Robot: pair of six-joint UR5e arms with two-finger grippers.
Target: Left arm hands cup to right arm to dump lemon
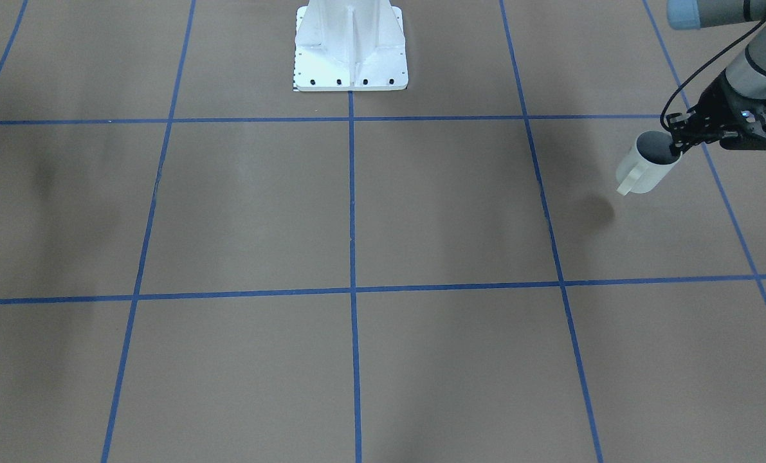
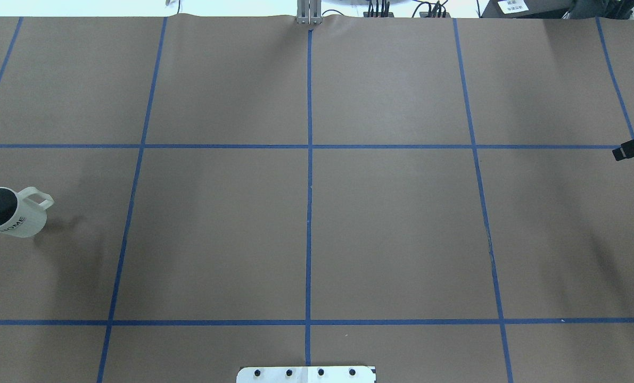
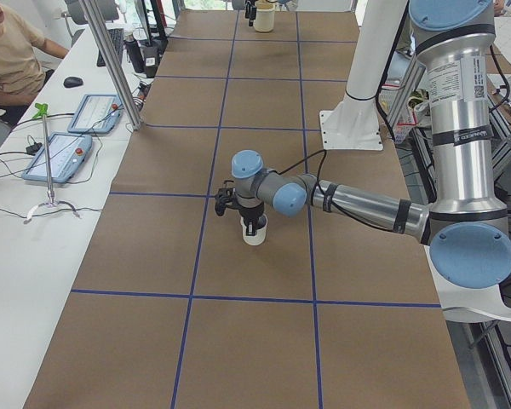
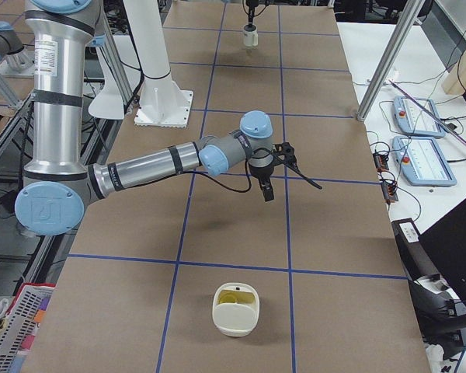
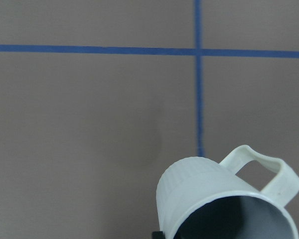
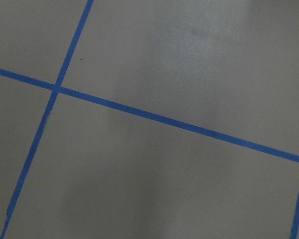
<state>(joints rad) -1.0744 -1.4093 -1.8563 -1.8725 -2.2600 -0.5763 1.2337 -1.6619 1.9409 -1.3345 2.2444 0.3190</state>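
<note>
The cup [image 1: 645, 168] hangs tilted from the left gripper [image 1: 676, 146], whose fingers are clamped on its rim, one inside the grey hollow and one outside. The loop handle [image 2: 40, 198] points away from the fingers. The cup is at the robot's left end of the table [image 2: 391, 234], its shadow lying apart from it. There is one cup, and black letters on its wall read "HOME" [image 2: 14, 226].

The right gripper [image 4: 266, 192] hovers well apart; whether its fingers are apart or together I cannot tell. Beyond it one cream tub [image 4: 234, 315] holds one yellow piece [image 4: 234, 296].
</note>
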